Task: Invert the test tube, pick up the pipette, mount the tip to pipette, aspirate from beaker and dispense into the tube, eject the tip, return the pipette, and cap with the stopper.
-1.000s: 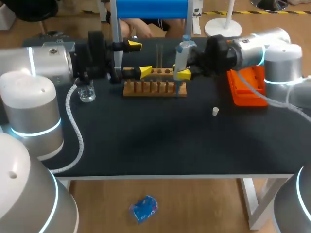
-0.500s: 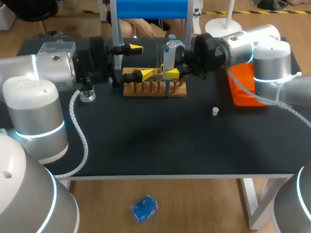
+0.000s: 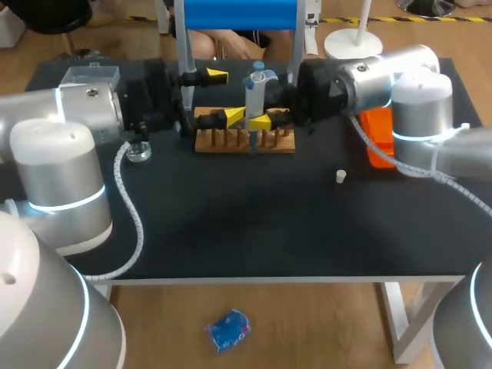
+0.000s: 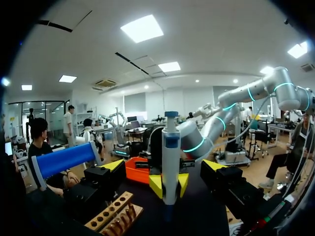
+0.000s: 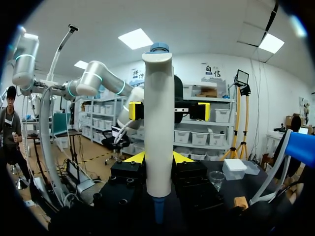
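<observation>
Right tool (image 3: 258,120) holds pipette (image 3: 254,88) upright over rack (image 3: 244,143) near table's (image 3: 231,219) rear.

Pipette upright over the rack, upper middle of the frame.

The white pipette (image 3: 253,96), blue at its top, stands vertical in the right gripper (image 3: 258,121), with its narrow lower end down at the wooden tube rack (image 3: 244,142). A small clear beaker (image 3: 139,151) sits upright at the upper left. The orange tip box (image 3: 378,132) lies at the upper right, and the white stopper (image 3: 340,176) lies alone right of centre. The test tube is perhaps the faint clear line behind the pipette, though it is too thin to tell.
</observation>
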